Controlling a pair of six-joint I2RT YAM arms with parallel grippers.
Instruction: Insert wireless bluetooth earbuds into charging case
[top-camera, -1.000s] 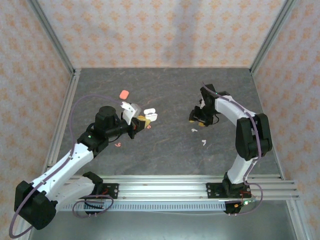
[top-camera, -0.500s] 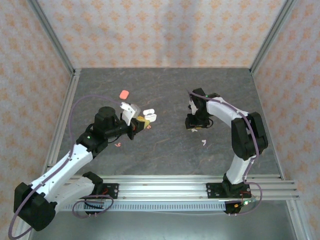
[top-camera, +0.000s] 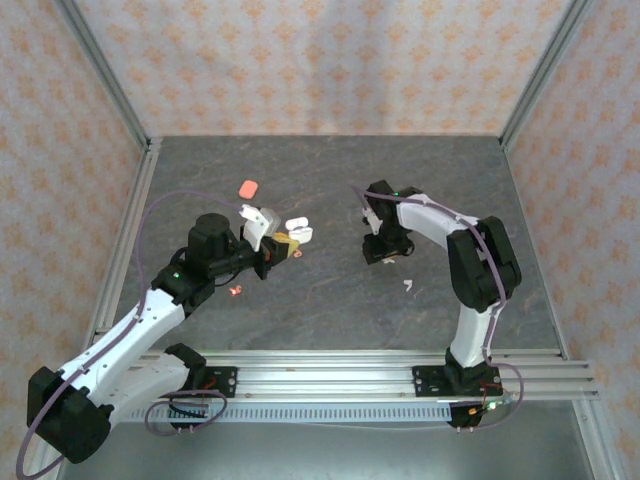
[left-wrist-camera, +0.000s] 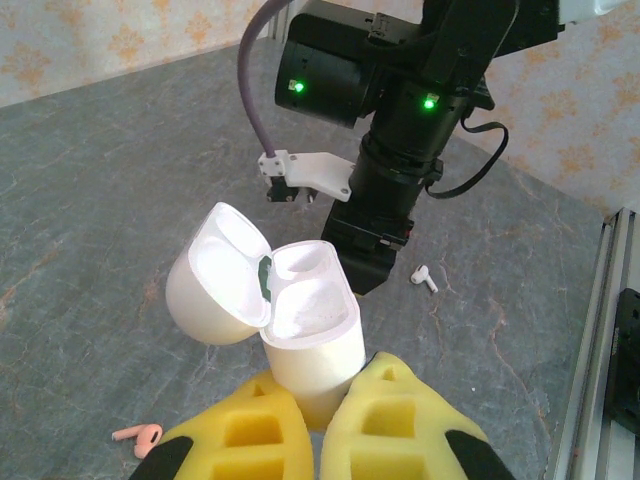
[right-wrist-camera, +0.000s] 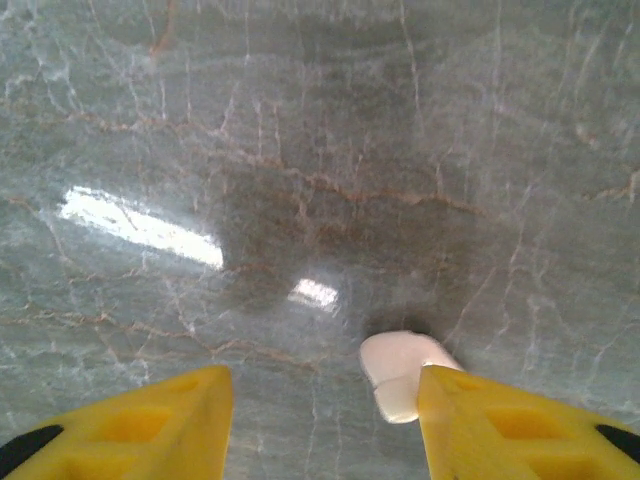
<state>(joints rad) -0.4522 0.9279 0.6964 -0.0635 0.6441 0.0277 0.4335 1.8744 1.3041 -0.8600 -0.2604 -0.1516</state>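
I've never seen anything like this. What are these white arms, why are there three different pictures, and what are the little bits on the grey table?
These are two robot arms, bolted at the near edge of the table. The overhead picture comes from a fixed camera above and behind them. The other two come from a camera on each wrist, which is why yellow fingers show at the bottom.

The left gripper is clamped on an open white charging case. The right gripper is open, low over the table, with a white earbud lying between its fingers, right beside one of them.

Elsewhere lie another white earbud, a coral-pink earbud and a coral-pink case.
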